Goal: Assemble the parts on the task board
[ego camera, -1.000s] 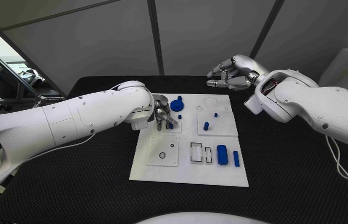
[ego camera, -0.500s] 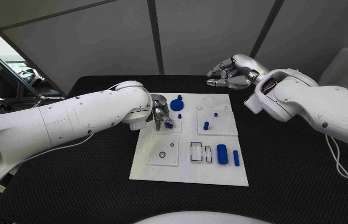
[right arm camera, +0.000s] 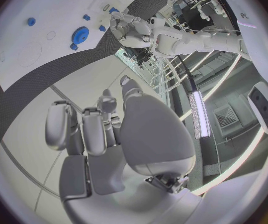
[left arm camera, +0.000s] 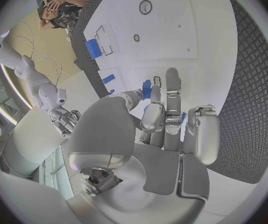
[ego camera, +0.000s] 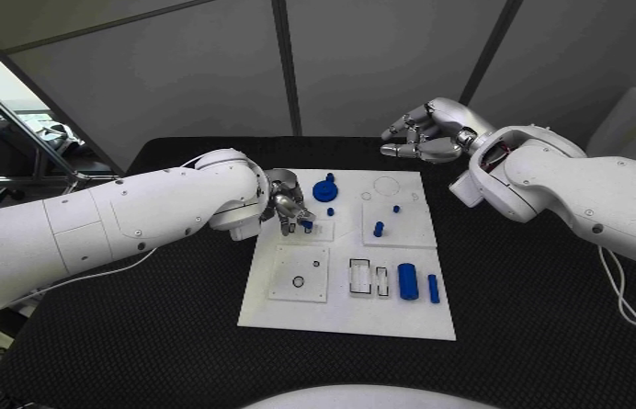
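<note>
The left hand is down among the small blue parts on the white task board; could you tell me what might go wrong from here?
1. The silver left hand works close beside the round blue gear-like part; its fingers could knock it.
2. The white task board lies loose on the black table; pressing might shift it.

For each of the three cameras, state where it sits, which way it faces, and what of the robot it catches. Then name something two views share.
Head view: on the robot's head, looking down at the black table and task board; both white arms come in, left hand over the board, right hand raised beyond it.
Left wrist view: behind the left hand, facing the task board.
Right wrist view: behind the right hand, looking back across the board's far end.
Shared: the blue gear appears in the head and right wrist views.
</note>
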### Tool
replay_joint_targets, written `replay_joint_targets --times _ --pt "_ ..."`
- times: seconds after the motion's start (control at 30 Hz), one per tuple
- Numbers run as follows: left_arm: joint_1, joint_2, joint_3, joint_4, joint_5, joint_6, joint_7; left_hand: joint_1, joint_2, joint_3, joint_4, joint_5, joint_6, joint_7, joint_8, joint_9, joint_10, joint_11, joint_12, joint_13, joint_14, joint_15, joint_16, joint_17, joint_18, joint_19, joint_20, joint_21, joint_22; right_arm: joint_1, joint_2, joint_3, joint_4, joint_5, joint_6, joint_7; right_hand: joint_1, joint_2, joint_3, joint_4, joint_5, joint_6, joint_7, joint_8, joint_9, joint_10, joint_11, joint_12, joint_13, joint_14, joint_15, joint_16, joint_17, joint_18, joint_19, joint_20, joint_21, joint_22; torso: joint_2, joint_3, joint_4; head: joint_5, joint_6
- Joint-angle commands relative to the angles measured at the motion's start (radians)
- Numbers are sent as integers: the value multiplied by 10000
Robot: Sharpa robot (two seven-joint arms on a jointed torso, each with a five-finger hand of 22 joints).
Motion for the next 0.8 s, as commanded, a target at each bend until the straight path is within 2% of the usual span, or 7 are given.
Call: replay_joint_targets --times 0.03,0.2,0.33,0.8 --pt "-2 -122 4 206 104 -814 112 -101 -13 1355 -1277 -33 -24 -18 45 12 57 -7 21 13 69 -5 -34 14 -260 123 -13 53 1273 24 -24 8 5 -23 38 115 -5 86 -62 -23 61 45 -20 28 -11 2 -24 -50 -20 480 -63 -64 222 67 -31 -28 -52 -20 5 -1 -2 38 -12" --pt "-52 -201 0 342 -69 -1075 -12 -114 -19 1379 -1295 -33 -21 -19 46 19 75 -9 42 35 70 -6 -33 16 -266 140 -14 68 1297 24 -40 8 0 -33 32 116 -5 86 -62 -23 61 45 -20 28 -11 2 -24 -50 -20 480 -63 -64 222 67 -31 -28 -52 -20 8 9 -12 80 -7" --pt "-155 -172 -3 390 -259 -1279 -158 -149 -29 1415 -1318 -36 -12 -21 52 32 109 -11 85 78 71 -8 -33 18 -274 165 -16 89 1332 24 -38 8 -5 -128 31 121 -5 86 -62 -23 61 45 -20 28 -11 2 -24 -50 -20 480 -63 -64 222 67 -31 -28 -52 -20 16 6 -34 131 -19" --pt "-441 -49 -5 411 -1201 -1886 -540 -258 -38 1520 -1378 -44 0 -28 65 73 202 -18 202 186 77 -13 -32 24 -288 212 -22 124 1391 24 -43 7 -9 -328 31 131 -5 86 -62 -23 61 45 -20 28 -11 2 -24 -50 -20 480 -63 -64 222 67 -31 -28 -52 -20 22 0 -41 141 -43"
